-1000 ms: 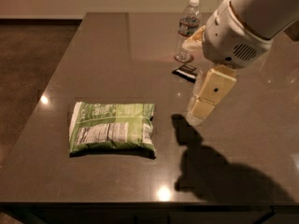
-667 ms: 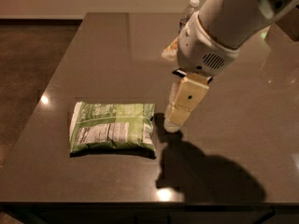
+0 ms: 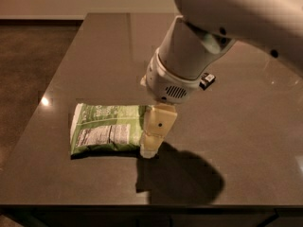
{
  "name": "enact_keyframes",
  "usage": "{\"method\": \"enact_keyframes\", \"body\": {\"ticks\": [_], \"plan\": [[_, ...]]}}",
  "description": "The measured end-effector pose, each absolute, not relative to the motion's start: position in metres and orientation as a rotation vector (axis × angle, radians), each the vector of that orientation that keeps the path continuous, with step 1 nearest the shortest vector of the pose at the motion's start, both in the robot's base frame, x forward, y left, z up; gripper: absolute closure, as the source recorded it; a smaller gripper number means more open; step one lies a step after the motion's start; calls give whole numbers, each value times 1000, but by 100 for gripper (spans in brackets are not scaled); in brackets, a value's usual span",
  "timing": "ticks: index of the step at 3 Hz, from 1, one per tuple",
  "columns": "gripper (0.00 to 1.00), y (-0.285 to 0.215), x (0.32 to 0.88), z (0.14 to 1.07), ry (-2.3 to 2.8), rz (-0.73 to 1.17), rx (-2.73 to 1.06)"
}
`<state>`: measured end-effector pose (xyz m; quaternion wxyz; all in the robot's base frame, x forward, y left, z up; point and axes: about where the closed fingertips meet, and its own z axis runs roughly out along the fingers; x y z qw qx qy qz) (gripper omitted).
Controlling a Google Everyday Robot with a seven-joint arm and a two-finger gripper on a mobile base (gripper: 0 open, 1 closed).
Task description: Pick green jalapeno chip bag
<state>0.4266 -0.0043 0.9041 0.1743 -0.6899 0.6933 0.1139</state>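
Observation:
The green jalapeno chip bag (image 3: pixel 106 131) lies flat on the dark table (image 3: pixel 251 141), left of centre, with its white nutrition-label panel facing up. My gripper (image 3: pixel 154 138) hangs down from the large white arm (image 3: pixel 189 65) and is low at the bag's right end, covering that edge. I cannot tell whether it touches or holds the bag.
A small dark wrapped bar (image 3: pixel 207 81) peeks out behind the arm on the right. The arm hides the back middle of the table. The table's front edge (image 3: pixel 142 205) is close below the bag, and its left edge runs past the bag's left side.
My arm has moved left and down, from the right of the bag to its right end. It now hides the bottle at the back. The bag has not moved.

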Motion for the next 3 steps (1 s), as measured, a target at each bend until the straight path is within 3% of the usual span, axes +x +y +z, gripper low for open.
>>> {"method": "enact_keyframes", "body": {"ticks": [3], "plan": [[0,30,411,864,1975,285,-2032]]}}
